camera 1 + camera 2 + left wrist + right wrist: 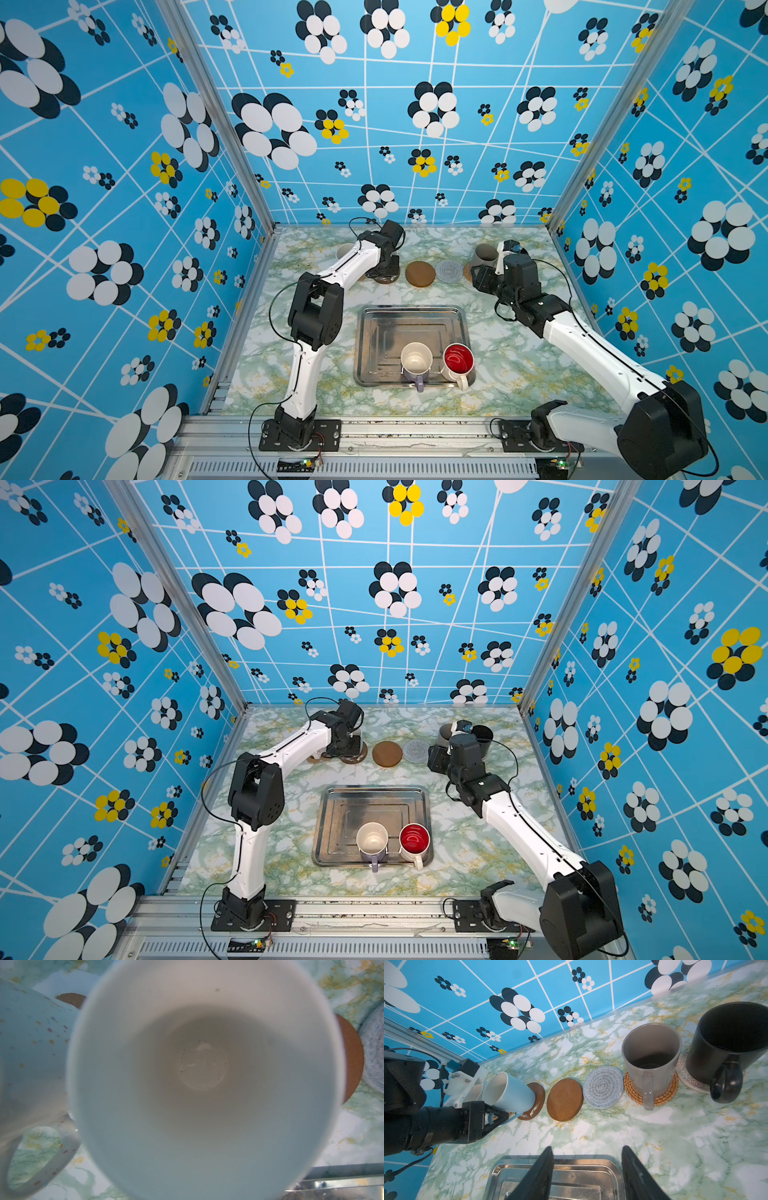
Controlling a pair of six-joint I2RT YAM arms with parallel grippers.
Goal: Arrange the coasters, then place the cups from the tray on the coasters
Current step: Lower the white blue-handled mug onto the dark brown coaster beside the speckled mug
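Light blue cup stands upright, base on a round brown coaster on the tabletop (speckled cream cup just beside it). Its handle is pinched in the left hand. Right hand hangs parted and empty above the tabletop.

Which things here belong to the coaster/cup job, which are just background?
Job: tray, lilac mug, red-lined mug, blue mug in left gripper, speckled mug, grey mug, black mug, stained brown coaster, bare brown coaster, woven coaster, rattan coaster, zigzag coaster.
Not job: marble tabletop, patterned walls, aluminium rail.
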